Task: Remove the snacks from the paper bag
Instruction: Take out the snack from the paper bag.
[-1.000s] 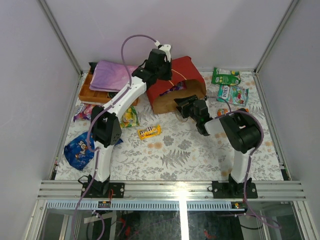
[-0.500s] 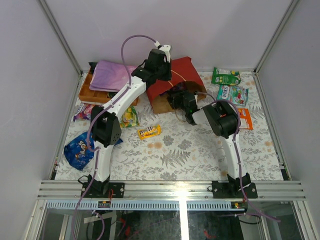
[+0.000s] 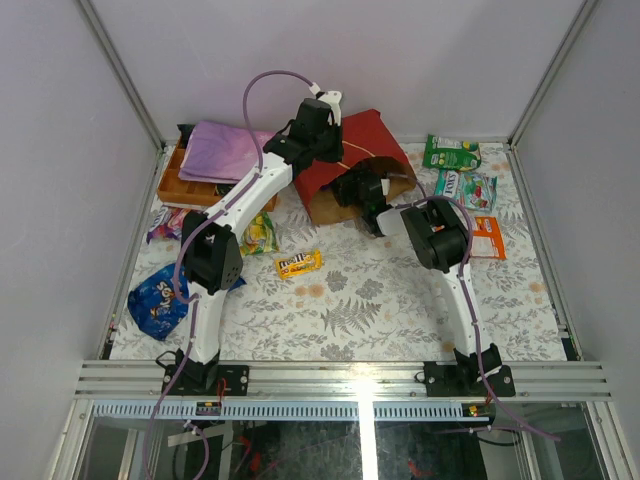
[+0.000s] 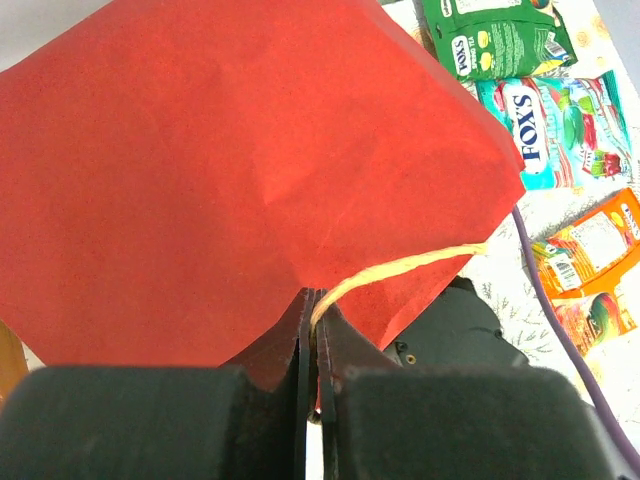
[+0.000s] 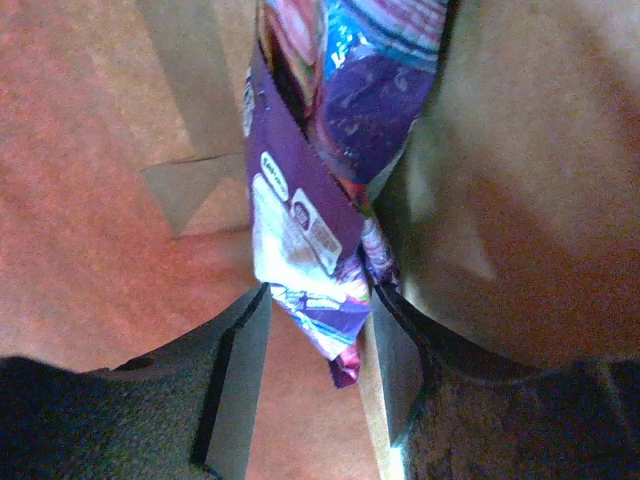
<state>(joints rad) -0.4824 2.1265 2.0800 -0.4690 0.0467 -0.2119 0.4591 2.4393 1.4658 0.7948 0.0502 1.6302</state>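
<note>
At the far middle of the floral-print table cover [image 3: 350, 300], your red paper carrier bag [image 3: 365, 135] lay on its side, its brown mouth turned toward the arms. Your left gripper [image 4: 315, 310] was clamped tight on the bag's thin pale cord handle [image 4: 400, 268], just above the red panel. Your right gripper [image 5: 315, 350] sat inside the mouth with its jaws partway apart, one on each side of the lower end of a glossy purple snack packet [image 5: 300, 230]. You could not tell whether they pressed on it.

Just left of the bag stood an orange wooden tray [image 3: 172, 188] carrying a pink-purple folded cloth [image 3: 225, 150], with your left arm reaching across in front of them. A large blue Doritos bag [image 3: 155, 300] lay at the near left, and a small yellow candy packet [image 3: 298, 264] lay between the arms. To the right of the bag were a green packet [image 3: 450, 152], a teal packet [image 3: 465, 188] and an orange packet [image 3: 487, 238].

From overhead, your right wrist covered the bag's mouth and hid the purple packet. Only the right wrist view showed it, against the brown kraft walls. Only the left wrist view showed the pinch on the cord.
</note>
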